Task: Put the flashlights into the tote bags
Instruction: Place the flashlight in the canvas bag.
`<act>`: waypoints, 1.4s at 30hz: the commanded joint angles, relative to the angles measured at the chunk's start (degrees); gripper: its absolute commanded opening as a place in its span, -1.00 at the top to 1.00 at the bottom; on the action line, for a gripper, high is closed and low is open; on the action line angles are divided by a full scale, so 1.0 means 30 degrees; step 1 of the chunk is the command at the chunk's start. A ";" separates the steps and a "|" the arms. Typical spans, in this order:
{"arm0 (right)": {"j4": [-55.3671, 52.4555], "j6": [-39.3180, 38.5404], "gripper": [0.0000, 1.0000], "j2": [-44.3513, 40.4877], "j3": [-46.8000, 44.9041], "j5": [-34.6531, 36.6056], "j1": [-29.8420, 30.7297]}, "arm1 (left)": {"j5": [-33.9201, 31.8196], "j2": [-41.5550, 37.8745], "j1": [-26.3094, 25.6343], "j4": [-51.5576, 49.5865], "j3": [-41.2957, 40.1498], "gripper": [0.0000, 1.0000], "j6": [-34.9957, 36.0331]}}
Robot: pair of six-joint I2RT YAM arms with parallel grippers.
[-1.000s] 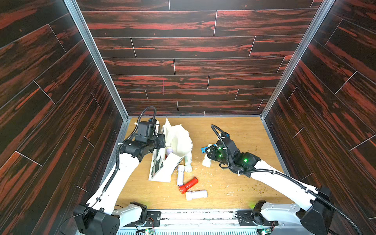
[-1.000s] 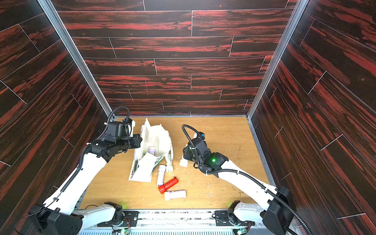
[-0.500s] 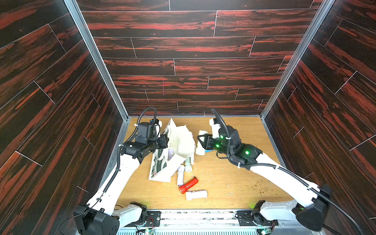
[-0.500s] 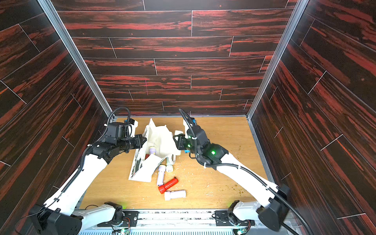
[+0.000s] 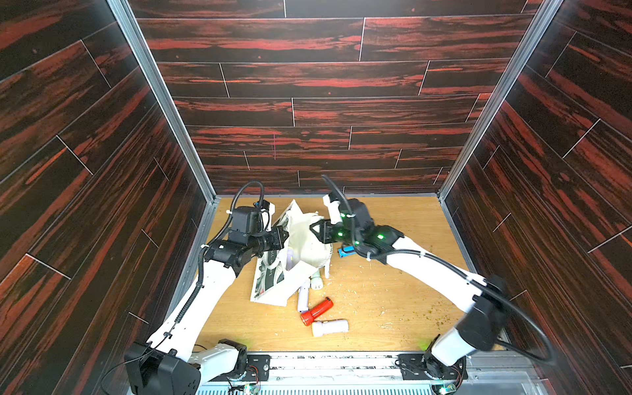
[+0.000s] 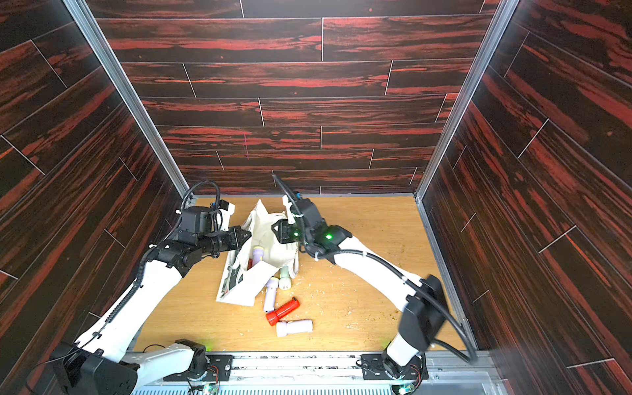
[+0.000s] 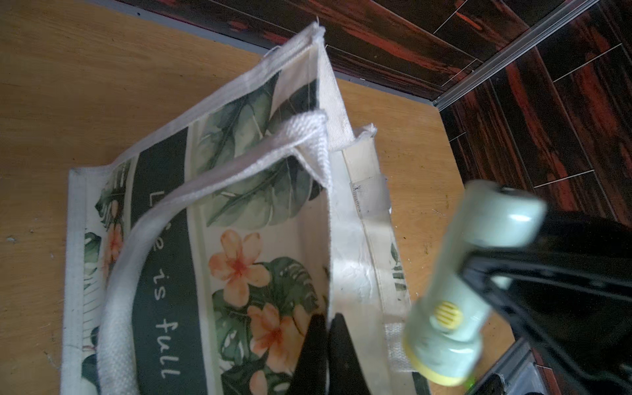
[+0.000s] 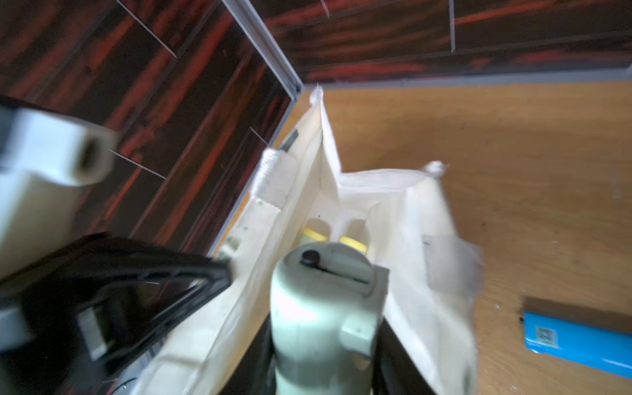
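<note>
Seen from above, two robot arms are working over a wooden desk [image 5: 393, 301] inside a dark panelled booth. The left jaws are staying pinched shut on the rim of the off-white tote bag [image 5: 304, 239], holding its mouth open toward the desk's far left side. The right jaws are gripping a pale green flashlight [image 7: 472, 284] around its body.

A second ago that right arm was sitting low beside the bag. It has since been rising and swinging across. The green flashlight is now hanging just over the open mouth, with its head pointing toward the opening.

Inside the bag, two yellow-rimmed flashlights [image 8: 314, 234] are showing at the bottom. A blue object [image 5: 347, 251] is lying on the desk just beside the bag. A red flashlight [image 5: 316, 310] and three pale flashlights [image 5: 330, 327] are lying near the bag's base.

The carry is looking all but finished, so letting go over the opening is likely the next step. At least four flashlights are still waiting outside the bag.
</note>
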 commanded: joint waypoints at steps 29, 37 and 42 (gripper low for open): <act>-0.2272 -0.1136 1.00 0.6072 0.3169 -0.4193 0.0482 | 0.1331 -0.0604 -0.0060 0.1910 -0.0242 1.00 -0.1266; -0.2767 -0.0497 1.00 0.7241 0.3988 -0.4428 0.0512 | 0.1293 -0.0670 -0.0072 0.1880 -0.0256 1.00 -0.1249; -0.2903 0.0490 1.00 0.8018 0.4345 -0.4348 0.0512 | 0.1263 -0.0666 -0.0060 0.1796 -0.0215 1.00 -0.1205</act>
